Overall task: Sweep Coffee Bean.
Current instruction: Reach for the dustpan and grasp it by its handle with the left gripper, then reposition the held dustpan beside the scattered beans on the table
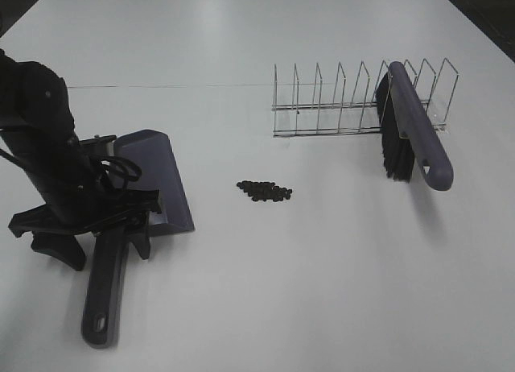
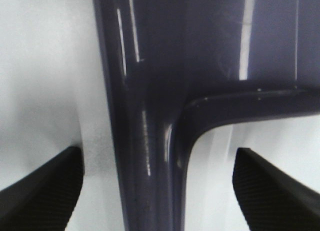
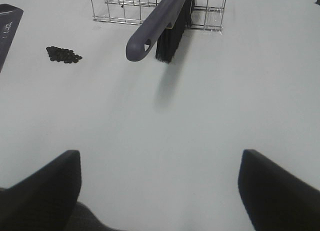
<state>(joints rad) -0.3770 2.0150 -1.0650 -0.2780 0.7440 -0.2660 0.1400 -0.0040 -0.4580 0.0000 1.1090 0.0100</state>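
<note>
A small pile of coffee beans lies on the white table, also in the right wrist view. The purple dustpan lies left of the pile, with its handle pointing toward the near edge. My left gripper hangs over the handle where it joins the pan. It is open, with a finger on each side of the handle and a gap showing on both sides. The purple brush with black bristles leans in the wire rack. My right gripper is open over bare table, well short of the brush.
The wire rack stands at the back right, with the brush resting in its right end and the other slots bare. White tabletop stretches between the beans and the near edge. The right arm is outside the exterior high view.
</note>
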